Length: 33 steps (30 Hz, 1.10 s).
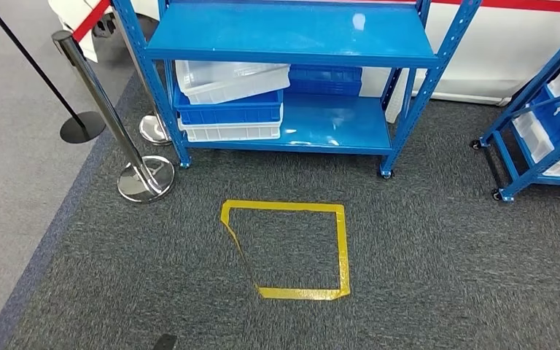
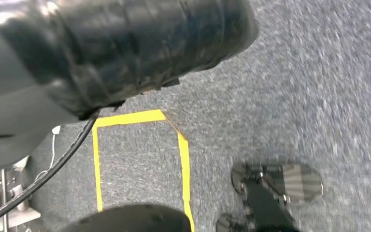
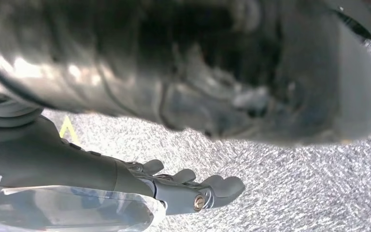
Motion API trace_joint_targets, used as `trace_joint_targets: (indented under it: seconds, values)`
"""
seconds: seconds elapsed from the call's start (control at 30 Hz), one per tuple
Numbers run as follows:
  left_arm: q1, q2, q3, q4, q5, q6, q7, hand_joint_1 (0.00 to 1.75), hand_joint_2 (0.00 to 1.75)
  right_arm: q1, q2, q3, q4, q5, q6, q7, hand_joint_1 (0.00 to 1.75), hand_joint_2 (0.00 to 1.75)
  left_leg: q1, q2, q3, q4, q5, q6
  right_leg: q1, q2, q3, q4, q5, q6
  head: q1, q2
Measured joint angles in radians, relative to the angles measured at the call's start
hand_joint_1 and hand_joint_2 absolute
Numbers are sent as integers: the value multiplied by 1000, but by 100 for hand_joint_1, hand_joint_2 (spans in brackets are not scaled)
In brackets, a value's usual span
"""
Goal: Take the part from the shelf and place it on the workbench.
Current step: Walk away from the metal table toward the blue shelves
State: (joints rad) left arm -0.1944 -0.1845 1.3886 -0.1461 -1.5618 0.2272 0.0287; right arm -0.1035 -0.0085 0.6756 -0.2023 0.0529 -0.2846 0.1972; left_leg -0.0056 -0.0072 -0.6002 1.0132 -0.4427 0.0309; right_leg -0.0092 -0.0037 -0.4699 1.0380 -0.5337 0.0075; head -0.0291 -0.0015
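Where the yellow tape square (image 1: pixel 292 248) marks the grey carpet (image 1: pixel 423 277) at centre frame, open floor lies all round it. The blue shelf (image 1: pixel 292 44) with stacked bins (image 1: pixel 230 102) fills the upper centre, stanchions (image 1: pixel 142 175) stand at left, and a second rack (image 1: pixel 539 131) at right. The right hand (image 3: pixel 193 188) has its fingers stretched straight beside a clear bag (image 3: pixel 67 212); whether it grips the bag, I cannot tell. The left hand (image 2: pixel 270 193) is blurred and its state unclear.
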Motion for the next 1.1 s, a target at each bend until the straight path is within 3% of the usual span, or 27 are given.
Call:
trace_joint_targets:
  seconds: [0.07, 0.13, 0.2, 0.23, 0.27, 0.33, 0.4, 0.5, 0.57, 0.67, 0.7, 0.73, 0.83, 0.9, 0.97, 1.03, 1.1]
  values:
    - [1, 0, 0, 0, 0, 1, 0, 0, 0, 0, 0, 0, 0, 0, 0, 0, 0, 0, 1, -1, 26, -11, -10, 14, -2, 1, -42, 77, -11, 5, 2, 0]
    - [-1, 0, 0, 0, 0, 0, 0, 0, 0, 0, 0, 0, 0, 0, 0, 0, 0, 0, 0, -1, 47, -13, -27, 23, -1, 2, -123, 195, -52, 10, 4, 0]
    - [0, 0, 0, 0, 0, 0, 2, 0, 0, 3, 0, 0, 0, 0, 0, 0, 0, 0, -2, -3, 71, -13, -47, 26, -1, 2, -193, 258, -86, 13, 5, 0]
    - [2, 0, 0, 0, 0, 0, 3, 0, 0, 5, 0, 0, 0, 0, 0, 0, 0, 0, -2, -5, 86, -13, -59, 25, -1, 2, -209, 245, -77, 13, 5, 0]
    - [2, 0, 0, 0, 0, 0, 4, 0, 0, 6, 0, 0, 0, 0, 0, 0, 0, 0, -2, -6, 103, -13, -71, 23, -1, 2, -211, 205, -45, 11, 5, 0]
    - [3, 0, 0, 0, 0, 1, 5, 0, 0, 8, 0, 0, 1, -1, 0, 0, 0, 0, -3, -9, 131, -10, -96, 17, 3, 2, -198, 88, 63, 3, 5, 0]
    - [1, -1, 0, 0, -2, 2, 6, 0, 0, 9, -1, 0, 2, -2, 0, 0, 0, 0, -4, -12, 148, -8, -118, 6, 9, 4, -187, 23, 125, -8, 5, 0]
    - [-2, -1, 0, 0, -6, 12, 10, 0, 0, 8, 0, 0, 2, -3, -1, 1, 0, 0, -4, -13, 160, 6, -123, -7, 10, 4, -165, 8, 126, -25, 5, 0]
    - [-5, -1, -1, 0, -6, 16, 13, 0, 0, 5, -1, 0, 2, -6, -5, 3, 0, 0, -1, -10, 126, 72, -130, -15, 7, 4, -148, -4, 122, -36, 3, 0]
    - [-5, -1, -2, 0, -6, 18, 16, 0, 0, 2, -1, 0, 2, -20, -10, 6, 0, 0, 8, -7, 12, 234, -198, -33, 6, 3, -129, -9, 106, -44, 3, 0]
    - [-4, -1, -2, 0, -6, 19, 17, 0, 0, 3, -1, 0, 2, -23, -10, 8, 0, 0, 11, -7, -17, 258, -212, -37, 6, 4, -122, -9, 99, -44, 3, 0]
    - [-3, -1, -2, 0, -6, 19, 18, 0, 44, 3, -1, 0, 3, -24, -11, 9, 0, 0, 14, -6, -31, 251, -203, -40, 6, 5, -114, -9, 93, -42, 3, 0]
    - [-2, -1, -2, 0, -6, 21, 18, 0, 175, 4, -1, 0, 3, -26, -12, 10, 0, 0, 18, 0, -1, 92, -76, -42, 4, 7, -85, -7, 73, -32, 3, 0]
    - [-5, -1, -3, 0, -6, 28, 19, 0, 175, 2, -1, 0, 2, -38, -17, 8, 0, 87, 14, 3, 17, 27, -55, -34, 4, 7, -77, -4, 63, -20, 2, 0]
    - [-4, -1, -4, 0, -2, 35, 20, 0, 175, 1, 0, 0, 2, -59, -21, -1, 0, 175, 11, 3, 21, 23, -54, -20, 5, 7, -74, -3, 55, -6, 2, 0]
    - [0, 0, -6, 0, 13, 37, 24, 0, 175, 3, 0, -3, 2, -81, -18, -11, 0, 175, 13, 3, 28, 13, -28, -5, 3, 6, -74, 11, 40, 5, 4, 0]
    - [4, 1, -21, 0, 46, 35, 28, 0, 175, 8, 0, -14, 2, -93, -9, -19, 0, 175, 14, 5, 32, 4, -22, 5, 1, 5, -107, 86, -8, 9, 7, 0]
